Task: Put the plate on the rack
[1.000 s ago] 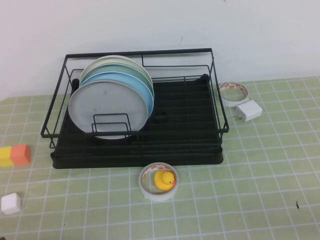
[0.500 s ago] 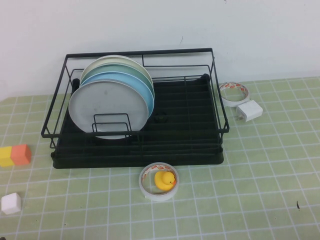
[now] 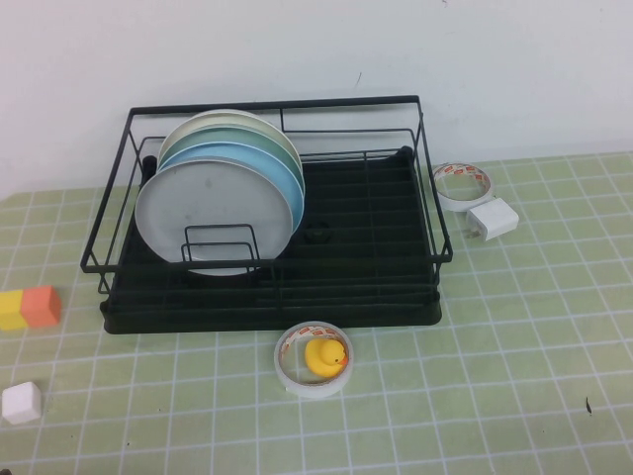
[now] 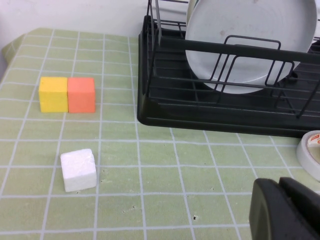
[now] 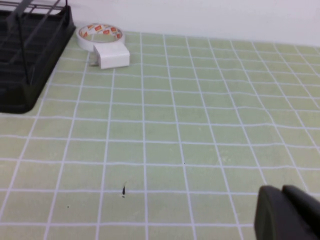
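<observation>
The light-grey plate (image 3: pixel 213 213) stands upright at the front of a row of plates in the black wire rack (image 3: pixel 376 247), held by the dividers; it also shows in the left wrist view (image 4: pixel 250 35). Behind it stand a light blue plate (image 3: pixel 287 168) and pale green and cream plates (image 3: pixel 232 121). My left gripper (image 4: pixel 287 210) is shut and empty, high over the table in front of the rack's left end (image 4: pixel 165 95). My right gripper (image 5: pixel 287 215) is shut and empty over the bare table, right of the rack (image 5: pixel 25 60). Neither gripper shows in the high view.
A tape roll (image 3: pixel 313 358) with a yellow duck (image 3: pixel 324 354) inside lies in front of the rack. A second tape roll (image 3: pixel 463 183) and a white adapter (image 3: pixel 493 219) lie at its right. Yellow and orange blocks (image 3: pixel 30 307) and a white cube (image 3: pixel 21 402) lie at the left.
</observation>
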Controlling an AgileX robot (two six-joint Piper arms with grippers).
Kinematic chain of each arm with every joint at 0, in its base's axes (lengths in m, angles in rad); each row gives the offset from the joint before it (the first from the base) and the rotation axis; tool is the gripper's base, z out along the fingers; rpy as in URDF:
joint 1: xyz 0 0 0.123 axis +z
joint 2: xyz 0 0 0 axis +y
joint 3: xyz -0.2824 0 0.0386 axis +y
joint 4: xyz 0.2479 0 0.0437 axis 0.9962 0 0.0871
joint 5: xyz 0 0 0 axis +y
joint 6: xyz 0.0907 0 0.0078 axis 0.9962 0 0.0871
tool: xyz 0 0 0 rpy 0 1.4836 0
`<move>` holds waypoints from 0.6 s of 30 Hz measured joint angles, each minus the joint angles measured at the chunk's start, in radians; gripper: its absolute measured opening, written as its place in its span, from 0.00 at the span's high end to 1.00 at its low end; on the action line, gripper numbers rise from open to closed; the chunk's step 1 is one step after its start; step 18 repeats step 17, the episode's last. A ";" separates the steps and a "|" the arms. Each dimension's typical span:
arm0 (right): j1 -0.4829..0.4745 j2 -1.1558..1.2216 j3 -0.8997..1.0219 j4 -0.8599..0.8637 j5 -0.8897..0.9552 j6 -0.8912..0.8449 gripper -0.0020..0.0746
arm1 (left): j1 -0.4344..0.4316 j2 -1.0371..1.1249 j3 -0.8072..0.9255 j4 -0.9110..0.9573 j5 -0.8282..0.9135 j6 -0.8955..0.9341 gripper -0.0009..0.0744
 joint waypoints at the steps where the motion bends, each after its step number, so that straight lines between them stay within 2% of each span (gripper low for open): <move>1: 0.000 0.000 0.000 0.002 0.000 0.000 0.98 | 0.000 0.000 0.000 0.000 0.000 0.000 0.99; 18: 0.000 0.000 0.000 0.002 0.000 0.069 0.98 | 0.000 0.000 0.000 0.000 0.000 0.000 0.99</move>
